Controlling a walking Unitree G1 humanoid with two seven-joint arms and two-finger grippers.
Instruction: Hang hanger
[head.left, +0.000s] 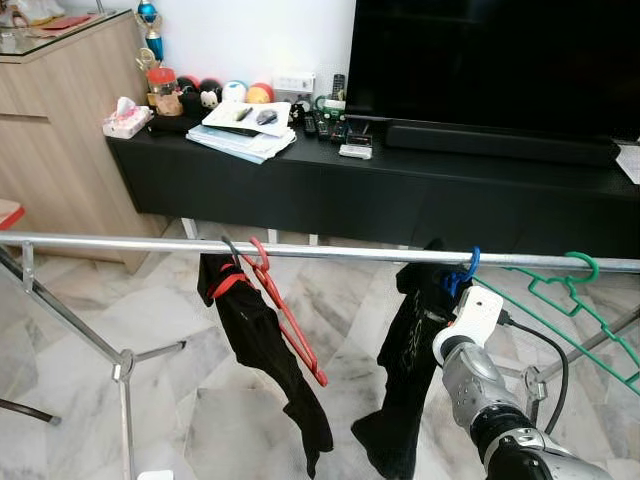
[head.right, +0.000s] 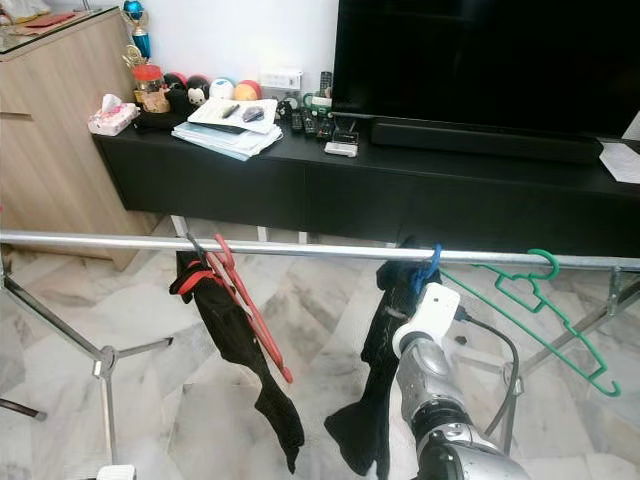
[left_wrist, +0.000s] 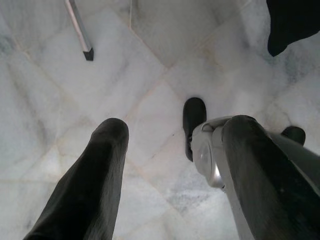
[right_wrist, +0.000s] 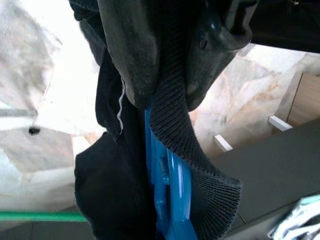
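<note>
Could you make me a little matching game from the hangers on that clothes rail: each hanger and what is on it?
Hangers:
1. red hanger
2. blue hanger
3. green hanger
4. dark hanger

States:
A. bare, with no clothes on it
B. carries a black garment, with the right gripper shut on it
C. carries a black garment, with no gripper near

Pairs: 1-A, 2-B, 3-A, 4-C

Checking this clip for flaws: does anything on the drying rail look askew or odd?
Yes. The red hanger on the rail hangs steeply tilted, its black garment slipped to one end. The green hanger is empty and slanted. The right hand grips the blue hanger and its dark garment.
</note>
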